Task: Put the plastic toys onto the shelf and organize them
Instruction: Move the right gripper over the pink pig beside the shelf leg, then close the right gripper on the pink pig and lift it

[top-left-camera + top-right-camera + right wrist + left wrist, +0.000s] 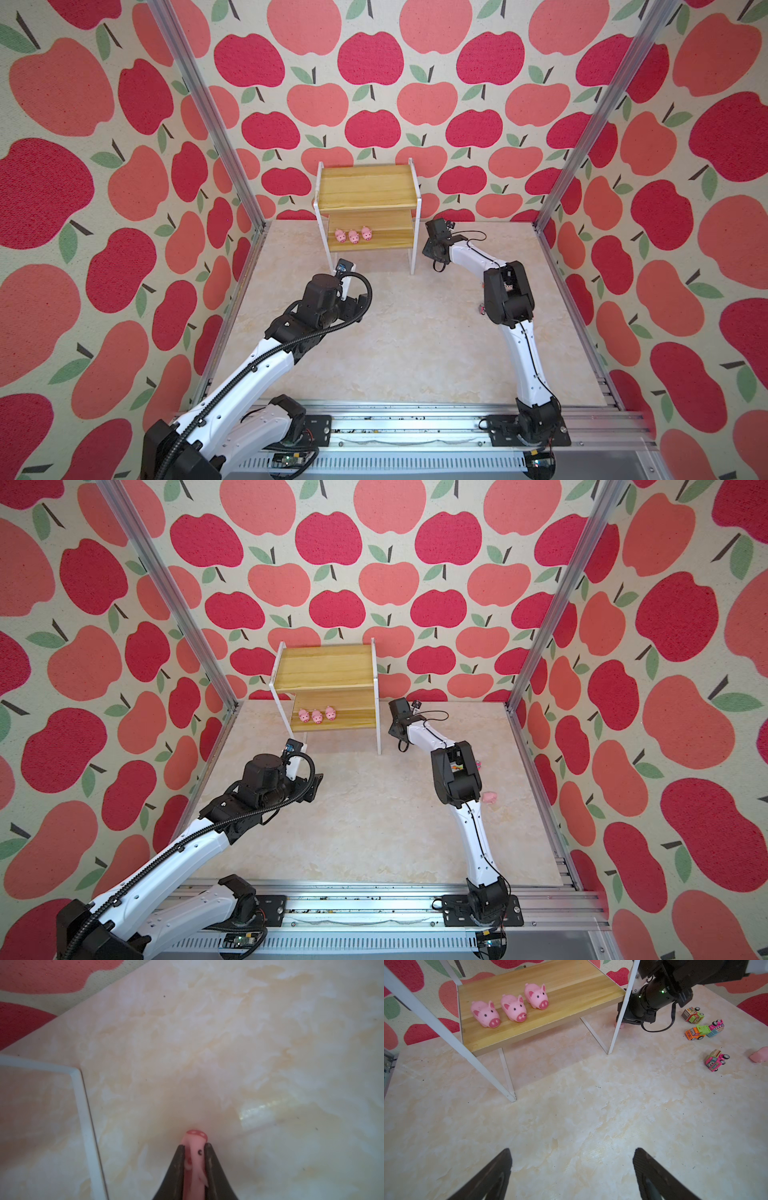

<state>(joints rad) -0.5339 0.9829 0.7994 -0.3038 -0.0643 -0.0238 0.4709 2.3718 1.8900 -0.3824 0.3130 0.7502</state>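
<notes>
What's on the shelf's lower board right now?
Three pink pigs in a row toward its left end; the rest looks bare. From above, the upper board covers its rear part.

Bright even light, soft shadows, hazy blur in right wrist view.

The left arm [266,365] is showing white shells between black joint housings and wearing a ribbed black cable conduit [286,341]. The right arm [525,361] is matching, carrying a thin black cable [654,1031]. The left gripper [572,1150] is showing tapered black fingers [652,1176].
</notes>
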